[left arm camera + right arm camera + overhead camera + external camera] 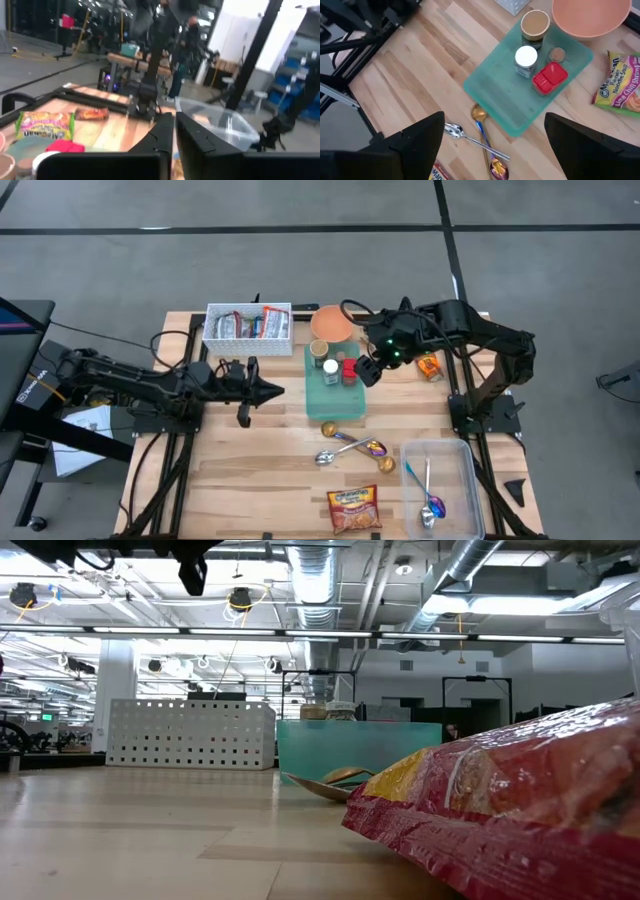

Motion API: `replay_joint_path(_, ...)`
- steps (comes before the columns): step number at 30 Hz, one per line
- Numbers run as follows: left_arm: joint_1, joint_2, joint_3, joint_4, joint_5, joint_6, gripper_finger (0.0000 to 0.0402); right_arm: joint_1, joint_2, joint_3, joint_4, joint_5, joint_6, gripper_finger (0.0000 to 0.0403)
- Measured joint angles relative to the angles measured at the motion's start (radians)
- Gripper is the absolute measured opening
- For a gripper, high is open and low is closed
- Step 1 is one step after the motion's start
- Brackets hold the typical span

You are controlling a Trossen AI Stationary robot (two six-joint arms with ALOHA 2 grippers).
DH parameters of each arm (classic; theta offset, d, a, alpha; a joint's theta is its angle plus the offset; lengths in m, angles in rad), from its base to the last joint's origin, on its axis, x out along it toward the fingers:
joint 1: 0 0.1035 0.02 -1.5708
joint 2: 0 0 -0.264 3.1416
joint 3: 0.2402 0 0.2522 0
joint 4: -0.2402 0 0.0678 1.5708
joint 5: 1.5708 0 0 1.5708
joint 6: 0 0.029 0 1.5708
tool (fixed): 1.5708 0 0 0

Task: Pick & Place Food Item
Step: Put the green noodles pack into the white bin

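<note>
The right gripper [366,370] hangs with its fingers spread wide over the far end of the green tray [335,402], high above the small jars and red box [349,370] there. The left gripper [268,390] is pinched together on nothing, left of the tray. A noodle packet [354,510] lies at the table's [250,470] near edge, another [430,366] by the right arm's base.

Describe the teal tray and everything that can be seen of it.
The teal tray is a shallow, translucent, plastic-looking rectangle lying flat on the wooden table. On its far end stand a brown-topped jar, a white-capped bottle, a red-lidded container and a small brown-topped piece; its near half is bare. The right gripper hovers over it, open.
</note>
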Motion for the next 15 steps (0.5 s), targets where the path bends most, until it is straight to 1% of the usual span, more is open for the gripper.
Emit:
replay_joint_path(3, 0.019, 0.000, 0.000, 0.028, 0.008, -0.043, 0.0047, -0.005, 0.000, 0.000, -0.021, 0.013, -0.007, 0.0337)
replay_joint_path(5, 0.031, 0.000, 0.000, 0.039, 0.019, -0.072, 0.0079, -0.005, -0.006, -0.001, -0.054, 0.030, -0.026, 0.0337)
replay_joint_path(9, 0.037, -0.010, 0.000, 0.043, 0.021, -0.093, 0.0160, -0.006, -0.020, 0.000, -0.087, 0.101, -0.084, 0.0337)
replay_joint_path(13, 0.037, -0.026, 0.001, 0.044, 0.005, -0.093, 0.0247, -0.005, -0.050, 0.000, -0.086, 0.124, -0.133, 0.0337)
replay_joint_path(15, 0.037, -0.040, 0.001, 0.061, -0.014, -0.102, 0.0280, 0.002, -0.069, 0.000, -0.086, 0.150, -0.169, 0.0337)
